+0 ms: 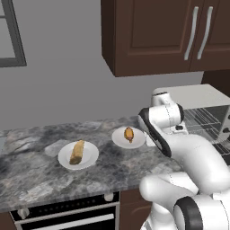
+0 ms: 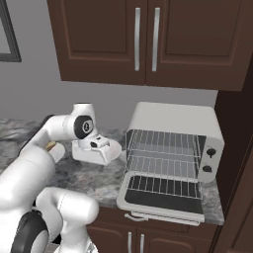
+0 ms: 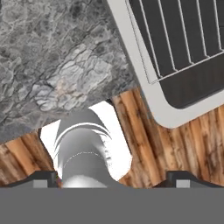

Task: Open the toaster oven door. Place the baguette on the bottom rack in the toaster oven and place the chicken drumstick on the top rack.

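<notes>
Grey-framed toaster oven door (image 2: pixel 163 197) lies fully lowered; both racks are bare. Your gripper (image 3: pixel 111 177) hangs with fingers spread wide, gripping nothing, beside the door's corner. Note the baguette (image 1: pixel 77 152) and chicken drumstick (image 1: pixel 129 134) resting on separate white plates (image 1: pixel 91 158).

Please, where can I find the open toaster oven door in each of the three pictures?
Left base view: far right edge, low, the toaster oven door mostly behind the arm.
Right base view: lower centre-right, the door folded down flat, overhanging the counter edge.
Hand view: upper right, its light grey corner.
Shared landmark: the marbled grey counter.
</notes>
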